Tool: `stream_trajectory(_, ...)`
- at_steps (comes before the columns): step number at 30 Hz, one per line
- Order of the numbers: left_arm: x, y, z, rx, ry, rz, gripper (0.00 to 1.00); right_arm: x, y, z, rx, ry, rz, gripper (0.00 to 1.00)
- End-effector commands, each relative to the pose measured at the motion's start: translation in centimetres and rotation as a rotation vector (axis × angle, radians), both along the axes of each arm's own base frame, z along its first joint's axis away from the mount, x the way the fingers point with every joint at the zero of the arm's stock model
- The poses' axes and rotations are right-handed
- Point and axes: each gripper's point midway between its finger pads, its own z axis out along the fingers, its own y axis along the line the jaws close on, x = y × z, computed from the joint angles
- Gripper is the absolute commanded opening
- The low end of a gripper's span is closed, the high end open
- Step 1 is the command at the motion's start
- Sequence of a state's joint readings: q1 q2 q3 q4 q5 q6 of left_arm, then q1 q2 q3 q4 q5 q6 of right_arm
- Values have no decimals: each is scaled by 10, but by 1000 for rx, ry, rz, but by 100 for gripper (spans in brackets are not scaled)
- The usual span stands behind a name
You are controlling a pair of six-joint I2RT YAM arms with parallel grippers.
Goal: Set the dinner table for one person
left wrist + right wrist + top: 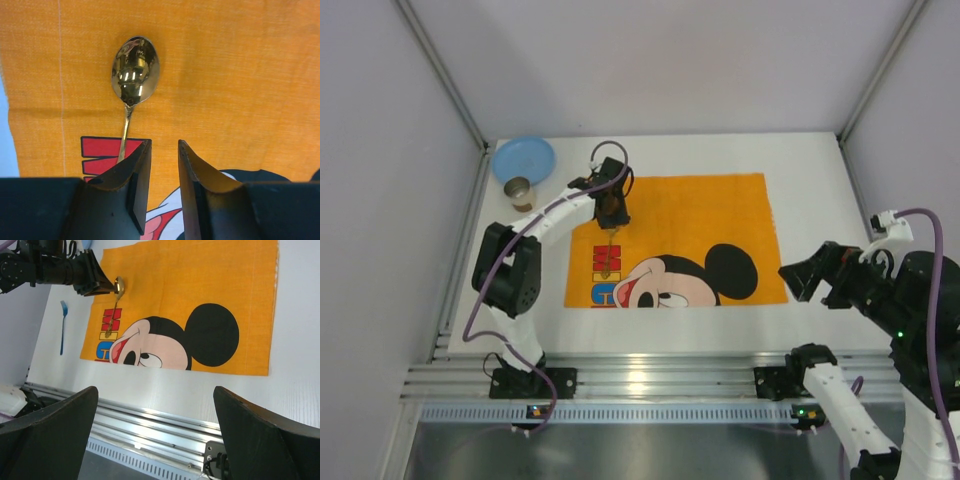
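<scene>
The white dinner table point(815, 190) carries an orange Mickey Mouse cloth point(700, 215). A shiny gold spoon point(135, 70) lies flat on the cloth's left part, and its handle runs under my left finger in the left wrist view. It also shows in the top view point(608, 258) and the right wrist view point(115, 305). My left gripper point(164, 145) hovers just above the spoon point(612, 220) with its jaws a little apart and nothing between them. My right gripper point(155, 390) is wide open and empty above the table's near right side point(802, 275).
A blue plate point(523, 158) and a metal cup point(520, 190) stand at the far left corner. A blue fork point(63, 326) lies on the table left of the cloth. The ribbed aluminium rail point(650, 378) runs along the near edge.
</scene>
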State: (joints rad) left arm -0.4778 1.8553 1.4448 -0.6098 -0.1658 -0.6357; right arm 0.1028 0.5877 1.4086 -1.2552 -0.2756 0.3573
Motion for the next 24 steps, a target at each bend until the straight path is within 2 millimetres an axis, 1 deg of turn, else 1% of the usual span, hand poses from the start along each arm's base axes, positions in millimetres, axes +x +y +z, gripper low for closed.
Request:
stream_trajectory(1, -3, 13, -13, 83, 5, -33, 33, -5, -5, 2, -26, -8, -12, 100)
stream_trajectory(3, -4, 20, -22, 119, 16, -53, 31, -4, -7, 0, -28, 0, -26, 100)
stream_trajectory(12, -2, 35, -46, 142, 45, -60, 29, 5, -11, -14, -31, 52, -67, 100)
stream_trajectory(15, -1, 34, -57, 136, 60, -79, 29, 8, -11, -18, -27, 65, -72, 100)
stream_trajectory(19, -3, 34, -72, 140, 93, -94, 24, 15, -10, -25, -23, 85, -76, 100)
stream_trajectory(24, -8, 33, -84, 133, 115, -115, 23, 21, -8, -31, -11, 103, -79, 100)
